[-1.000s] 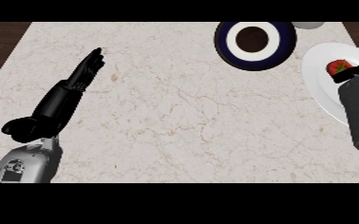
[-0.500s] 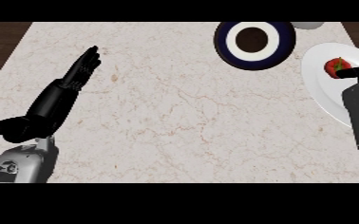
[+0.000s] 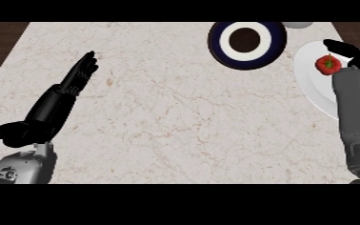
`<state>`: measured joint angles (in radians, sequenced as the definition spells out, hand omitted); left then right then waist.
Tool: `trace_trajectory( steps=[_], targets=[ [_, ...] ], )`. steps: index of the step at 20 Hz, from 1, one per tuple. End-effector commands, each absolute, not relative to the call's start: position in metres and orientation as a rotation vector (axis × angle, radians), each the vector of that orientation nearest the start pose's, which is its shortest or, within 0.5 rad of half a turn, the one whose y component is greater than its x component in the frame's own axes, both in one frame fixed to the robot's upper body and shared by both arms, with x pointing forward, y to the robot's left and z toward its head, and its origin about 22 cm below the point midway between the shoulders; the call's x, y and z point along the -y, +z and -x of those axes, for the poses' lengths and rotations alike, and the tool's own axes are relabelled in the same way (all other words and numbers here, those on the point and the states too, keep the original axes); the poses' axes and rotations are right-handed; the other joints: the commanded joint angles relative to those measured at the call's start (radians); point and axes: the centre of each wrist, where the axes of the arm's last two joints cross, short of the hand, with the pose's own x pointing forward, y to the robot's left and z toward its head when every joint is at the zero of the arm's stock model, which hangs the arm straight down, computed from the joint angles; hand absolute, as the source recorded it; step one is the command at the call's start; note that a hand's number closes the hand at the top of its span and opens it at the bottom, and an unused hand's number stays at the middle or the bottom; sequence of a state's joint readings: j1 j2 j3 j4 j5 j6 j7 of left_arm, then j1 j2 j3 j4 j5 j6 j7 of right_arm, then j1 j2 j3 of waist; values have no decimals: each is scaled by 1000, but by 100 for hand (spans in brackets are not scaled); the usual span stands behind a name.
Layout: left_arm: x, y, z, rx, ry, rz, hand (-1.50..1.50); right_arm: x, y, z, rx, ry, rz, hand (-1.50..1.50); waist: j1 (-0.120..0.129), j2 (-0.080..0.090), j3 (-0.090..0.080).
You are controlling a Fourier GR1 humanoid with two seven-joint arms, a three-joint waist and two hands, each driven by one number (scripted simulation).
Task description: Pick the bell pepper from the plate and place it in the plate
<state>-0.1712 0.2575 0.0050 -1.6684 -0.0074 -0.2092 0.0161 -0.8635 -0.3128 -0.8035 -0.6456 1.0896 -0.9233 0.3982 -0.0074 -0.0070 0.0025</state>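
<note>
Bell pepper (image 3: 327, 64), red with a green stem, sits on the white plate (image 3: 313, 83) at the right edge of the frame. Right hand (image 3: 342, 48) shows at the far right, its dark fingers lying just above and beside the pepper; the grey forearm covers part of the white plate below it. Whether these fingers touch or enclose the pepper cannot be told. Dark blue plate (image 3: 247, 39) with a white ring and dark centre lies at upper centre-right, apart from the white plate. Left hand (image 3: 77, 78) rests at the left of the frame, fingers straight and together, holding nothing, over the marble counter (image 3: 183, 119).
</note>
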Motion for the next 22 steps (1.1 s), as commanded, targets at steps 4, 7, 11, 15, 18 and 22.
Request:
trace_trajectory(
  steps=[4, 7, 11, 15, 18, 22],
  targets=[
    [-271, 63, -266, 1759, -418, -48, 0, 361, 87, -374, 1334, -710, 1336, -150, -28, -8, -3],
    [-277, 63, -268, 1749, -429, -55, 0, 352, 73, -341, 1375, -737, 1305, -150, -32, -8, -4],
    [-279, 80, -270, 1745, -428, -39, 0, 353, 74, -287, 1371, -694, 1289, -150, -26, -6, -4],
    [-270, 65, -276, 1780, -441, -40, 0, 338, 91, -249, 1384, -695, 1299, -150, -11, 2, -4],
    [-267, 92, -280, 1771, -444, -31, 0, 333, 79, -236, 1354, -687, 1316, -150, 4, 6, -3],
    [-275, 71, -266, 1767, -447, -34, 0, 337, 97, -195, 1360, -629, 1266, -150, 2, 5, -3]
  ],
)
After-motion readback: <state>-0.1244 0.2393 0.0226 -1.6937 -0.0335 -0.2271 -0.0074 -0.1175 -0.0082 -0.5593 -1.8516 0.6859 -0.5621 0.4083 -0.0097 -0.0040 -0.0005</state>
